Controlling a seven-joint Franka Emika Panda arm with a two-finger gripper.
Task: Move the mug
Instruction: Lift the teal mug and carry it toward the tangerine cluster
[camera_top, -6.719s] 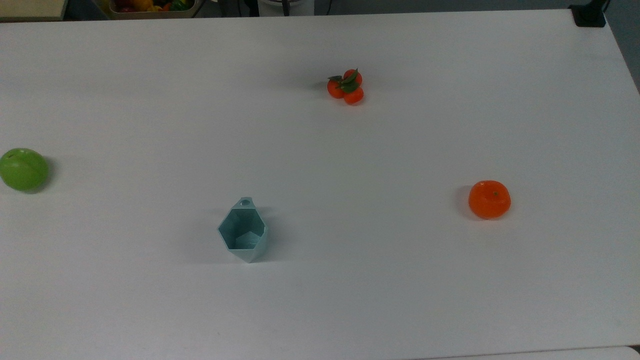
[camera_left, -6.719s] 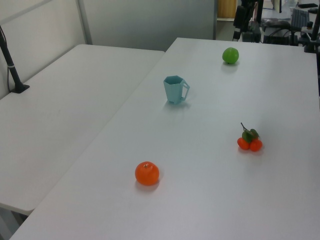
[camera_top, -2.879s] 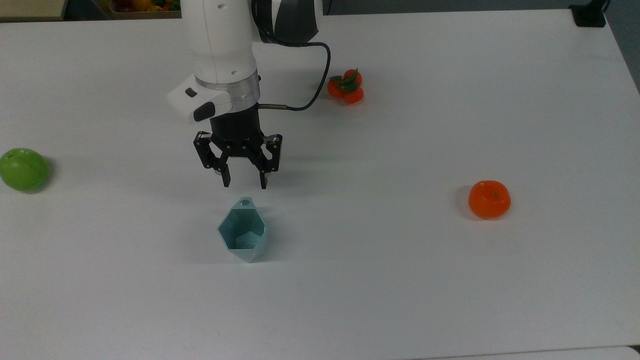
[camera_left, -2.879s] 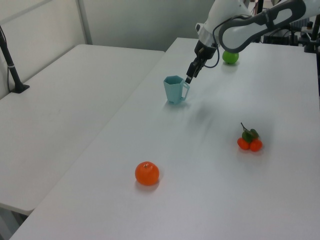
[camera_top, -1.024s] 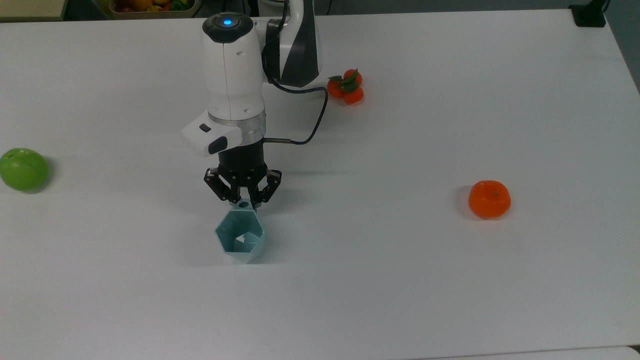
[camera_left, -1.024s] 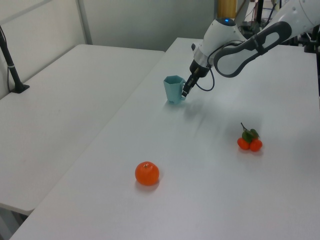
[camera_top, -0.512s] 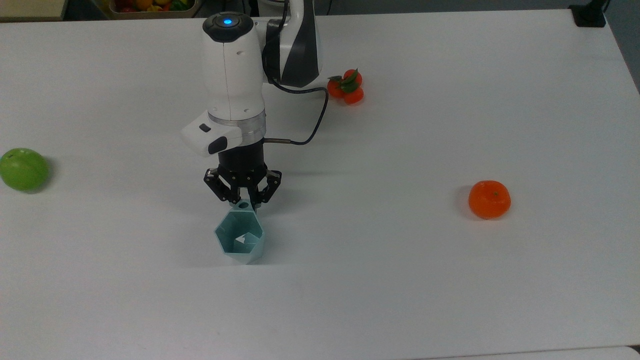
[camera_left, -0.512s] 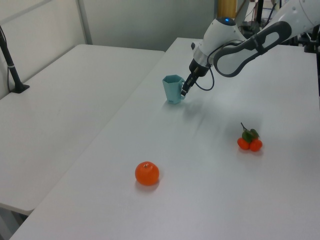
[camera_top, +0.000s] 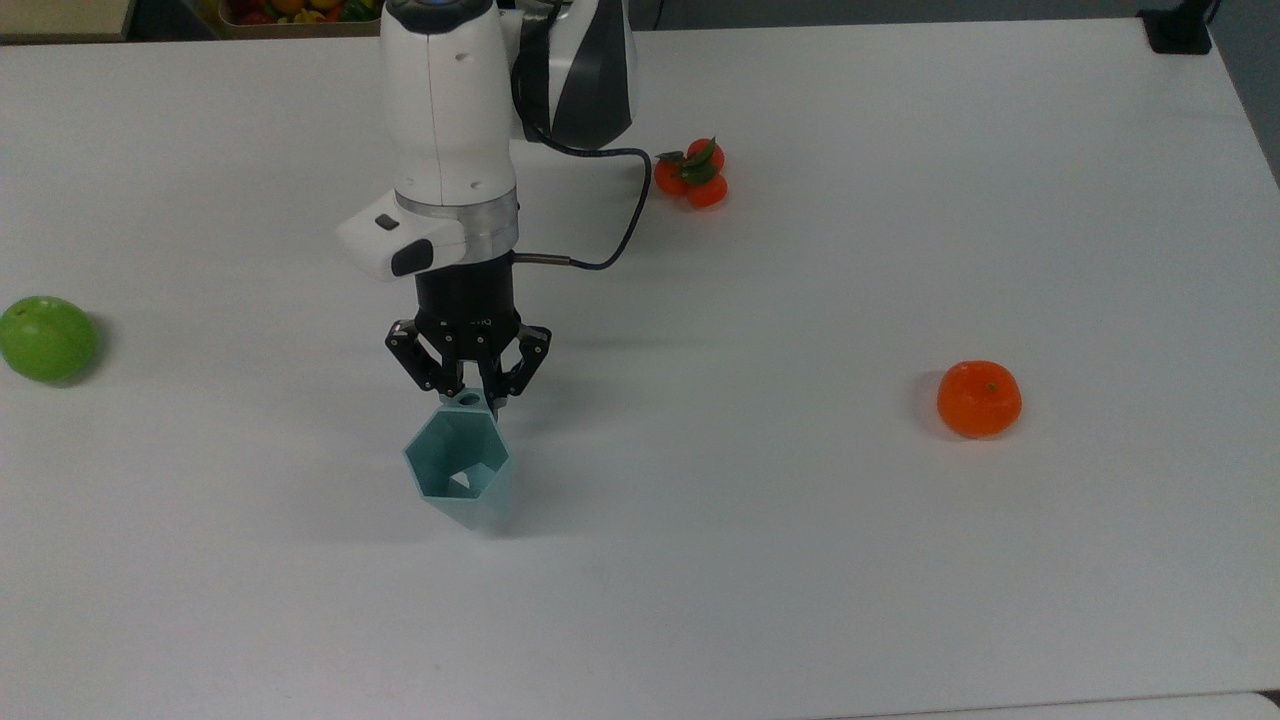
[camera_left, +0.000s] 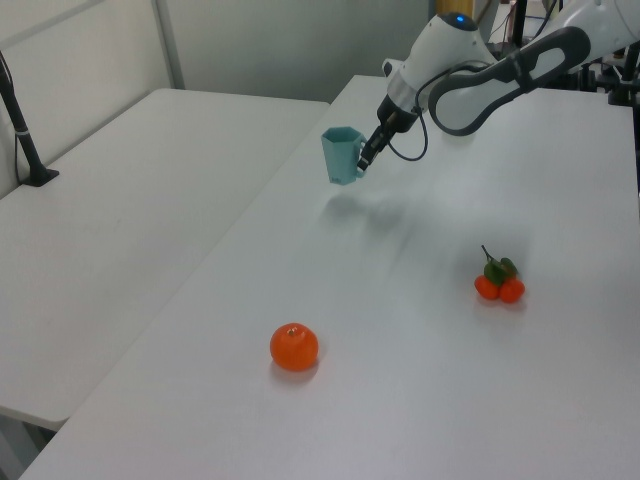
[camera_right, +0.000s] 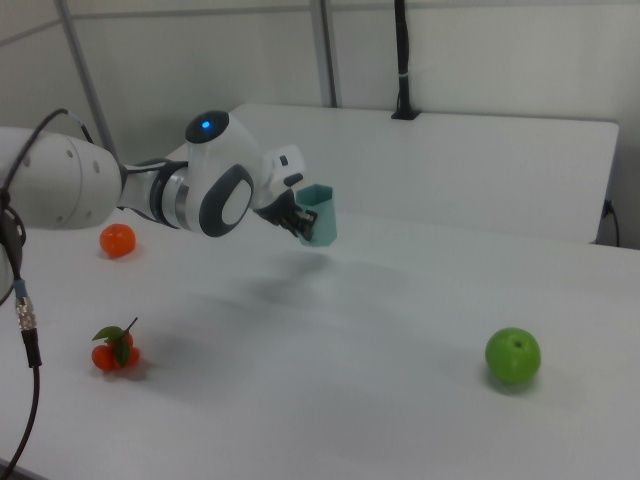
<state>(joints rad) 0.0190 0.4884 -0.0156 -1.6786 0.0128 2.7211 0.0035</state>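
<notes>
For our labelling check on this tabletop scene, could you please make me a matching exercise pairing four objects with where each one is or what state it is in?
Things:
1. mug
2. green apple
3. orange
4. cluster of small oranges with leaves

Places or states:
A. resting alone near the top view's right side
B. held off the table by its handle in the gripper
C. beside the arm's black cable, toward the table's far edge in the top view
D. at the top view's far left edge

Pairs: 1-B, 2-D, 3-A, 4-C
</notes>
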